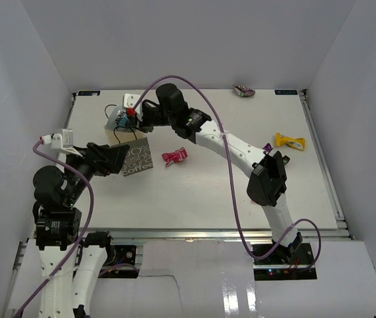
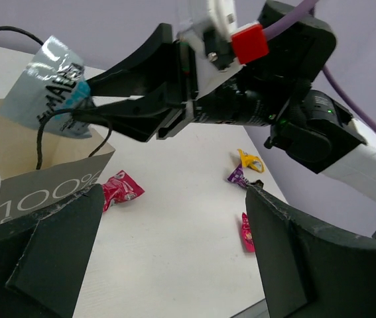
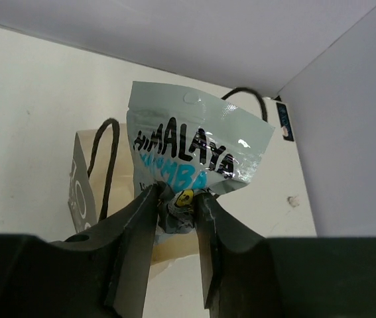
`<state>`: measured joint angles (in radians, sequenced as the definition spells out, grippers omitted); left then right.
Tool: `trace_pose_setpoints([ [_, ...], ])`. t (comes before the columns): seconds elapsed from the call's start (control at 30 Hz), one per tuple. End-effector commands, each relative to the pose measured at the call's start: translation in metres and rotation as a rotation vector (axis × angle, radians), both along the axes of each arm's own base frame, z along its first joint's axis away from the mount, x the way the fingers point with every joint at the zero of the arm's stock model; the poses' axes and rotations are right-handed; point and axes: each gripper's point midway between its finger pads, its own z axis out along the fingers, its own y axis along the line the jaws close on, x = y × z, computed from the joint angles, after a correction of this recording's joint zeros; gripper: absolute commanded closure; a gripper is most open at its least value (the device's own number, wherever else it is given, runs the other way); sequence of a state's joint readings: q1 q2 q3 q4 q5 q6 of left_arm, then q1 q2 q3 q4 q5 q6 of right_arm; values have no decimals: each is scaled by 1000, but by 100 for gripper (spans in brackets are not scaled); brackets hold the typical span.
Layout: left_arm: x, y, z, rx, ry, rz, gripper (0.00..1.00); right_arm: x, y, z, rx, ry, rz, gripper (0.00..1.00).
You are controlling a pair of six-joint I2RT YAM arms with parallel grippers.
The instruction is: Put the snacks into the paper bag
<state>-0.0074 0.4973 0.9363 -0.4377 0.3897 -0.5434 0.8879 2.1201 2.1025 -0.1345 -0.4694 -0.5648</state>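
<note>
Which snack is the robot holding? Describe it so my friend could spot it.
Find the grey-brown paper bag on the table's left side. At its open top, the right arm's fingers pinch a pale blue packet: the only one off the table, lettered HIMALAYA in black.

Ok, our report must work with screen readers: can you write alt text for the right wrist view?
The right gripper pinches the bottom edge of a pale blue packet lettered HIMALAYA, holding it over the black-handled paper bag, which stands on a white table.
</note>
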Motion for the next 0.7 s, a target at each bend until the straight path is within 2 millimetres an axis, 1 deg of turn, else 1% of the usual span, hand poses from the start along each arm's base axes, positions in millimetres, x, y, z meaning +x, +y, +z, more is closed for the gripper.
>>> trace_pose_setpoints([
  [0.0, 3, -13, -2, -15, 4, -87, 2, 4, -6, 8, 29, 3, -35, 62],
  [0.03, 4, -18, -2, -24, 8, -115, 2, 5, -7, 2, 22, 10, -43, 56],
  [0.1, 5, -21, -2, -32, 15, -140, 2, 5, -9, 3, 22, 18, -55, 50],
  [0.13, 5, -25, -3, -37, 23, -167, 2, 7, -11, 3, 20, 21, -69, 45],
  [0.17, 10, -28, -5, -49, 39, -185, 3, 12, -17, 9, 30, 23, -86, 41],
  [0.2, 12, -31, -6, -54, 50, -205, 5, 14, -21, 13, 44, 59, -102, 38],
  [0.23, 12, -35, -7, -59, 65, -237, 6, 15, -26, 18, 52, 82, -101, 31],
  [0.27, 19, -37, -12, -67, 97, -251, 7, 25, -37, 25, 66, 101, -120, 28],
  [0.33, 22, -40, -10, -67, 101, -270, 7, 25, -51, 32, 84, 175, -105, 21],
  [0.37, 24, -40, -9, -63, 98, -276, 7, 33, -69, 40, 93, 195, -121, 20],
  [0.4, 28, -41, -6, -55, 96, -280, 7, 33, -79, 37, 89, 240, -120, 19],
  [0.43, 31, -41, -4, -52, 94, -285, 7, 27, -87, 39, 87, 262, -81, 18],
  [0.47, 38, -44, -9, -50, 119, -304, 8, 32, -110, 32, 64, 297, -100, 17],
  [0.5, 41, -48, -5, -45, 117, -322, 8, 23, -120, 28, 45, 296, -41, 15],
  [0.53, 41, -59, -6, -40, 131, -363, 8, 24, -142, 33, 41, 287, -37, 14],
  [0.57, 52, -68, -17, -36, 176, -382, 8, 17, -155, 20, 6, 323, -16, 13],
  [0.6, 55, -79, -14, -11, 167, -406, 8, -5, -170, 7, -15, 330, 86, 12],
  [0.63, 47, -108, -18, 16, 178, -487, 8, -3, -192, -2, -20, 354, 93, 11],
  [0.67, 57, -117, -22, 43, 190, -462, 8, -15, -208, -15, -43, 412, 110, 11],
])
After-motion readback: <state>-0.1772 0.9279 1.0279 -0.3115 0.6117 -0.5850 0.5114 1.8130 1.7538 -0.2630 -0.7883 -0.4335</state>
